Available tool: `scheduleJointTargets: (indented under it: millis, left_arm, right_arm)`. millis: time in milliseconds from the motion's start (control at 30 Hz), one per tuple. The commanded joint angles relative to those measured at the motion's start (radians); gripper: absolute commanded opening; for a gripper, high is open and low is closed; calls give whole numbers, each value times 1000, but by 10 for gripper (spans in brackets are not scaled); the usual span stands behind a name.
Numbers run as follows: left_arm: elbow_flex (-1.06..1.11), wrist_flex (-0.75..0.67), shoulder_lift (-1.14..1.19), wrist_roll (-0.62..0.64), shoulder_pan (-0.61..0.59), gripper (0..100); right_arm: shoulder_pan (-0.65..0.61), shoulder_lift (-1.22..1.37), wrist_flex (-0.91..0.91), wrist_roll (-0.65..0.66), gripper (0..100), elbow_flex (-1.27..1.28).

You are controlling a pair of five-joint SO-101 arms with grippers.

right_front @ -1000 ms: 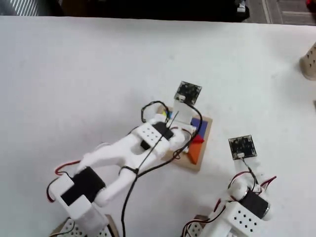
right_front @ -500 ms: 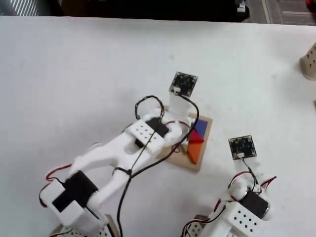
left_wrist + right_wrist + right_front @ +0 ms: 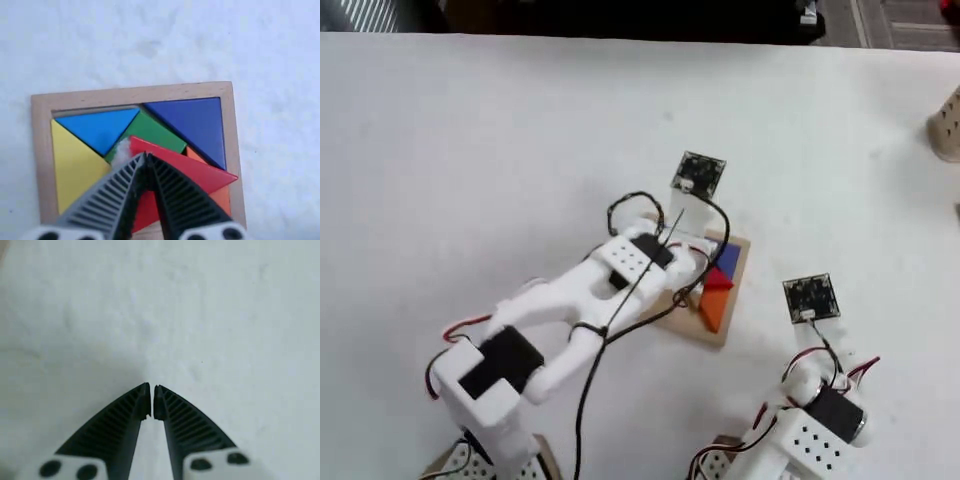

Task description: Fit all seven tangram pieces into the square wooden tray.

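Pieces (image 3: 190,125) lie in the tray (image 3: 40,150) on the table (image 3: 470,150).

A white table (image 3: 470,150) with a faintly mottled surface stood under soft, even light, bordered along its far edge by a dark strip (image 3: 620,15), with a pale striped patch (image 3: 360,14) at the far left, grey flooring (image 3: 910,20) at the far right, and a beige perforated object (image 3: 947,125) at the right edge.
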Motion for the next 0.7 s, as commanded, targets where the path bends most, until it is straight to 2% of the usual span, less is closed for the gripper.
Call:
scheduleJointTargets:
  millis: [0, 200, 533, 667]
  left_arm:
    - [-60, 35, 1, -8, -8, 24]
    - [-52, 46, -2, -8, -2, 24]
    - [-52, 181, -4, -6, 79, 24]
    - [-52, 232, -4, 80, 82, 24]
  right_arm:
    - [-7, -13, -12, 5, 17, -5]
    - [-8, -13, -12, 5, 17, -5]
    - [-8, -13, -25, 3, 17, 0]
    - [-8, -13, -27, 3, 17, 0]
